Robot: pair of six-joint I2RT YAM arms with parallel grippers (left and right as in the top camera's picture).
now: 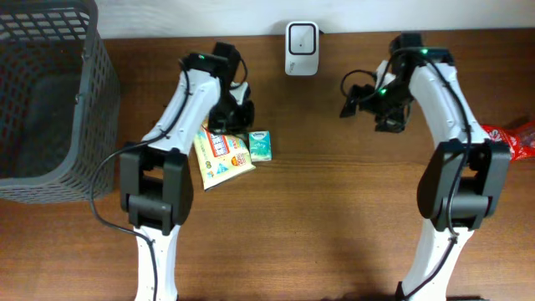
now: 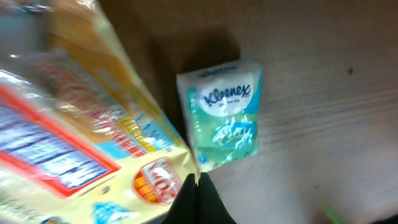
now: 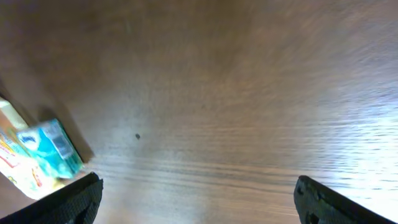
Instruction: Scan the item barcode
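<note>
A yellow snack packet [image 1: 222, 155] lies flat on the wooden table, with a small teal Kleenex tissue pack [image 1: 261, 145] just to its right. My left gripper [image 1: 234, 117] hovers over them. In the left wrist view its fingers [image 2: 198, 180] are pressed together at the corner edge of the yellow packet [image 2: 74, 137], right beside the tissue pack [image 2: 222, 115]. A white barcode scanner [image 1: 302, 48] stands at the table's back edge. My right gripper [image 1: 389, 117] is open over bare wood [image 3: 196, 193], well right of the tissue pack [image 3: 53, 149].
A grey mesh basket [image 1: 92, 125] fills the left side of the table. A red packet [image 1: 514, 138] lies at the far right edge. Bare wood stretches between the two arms and toward the front.
</note>
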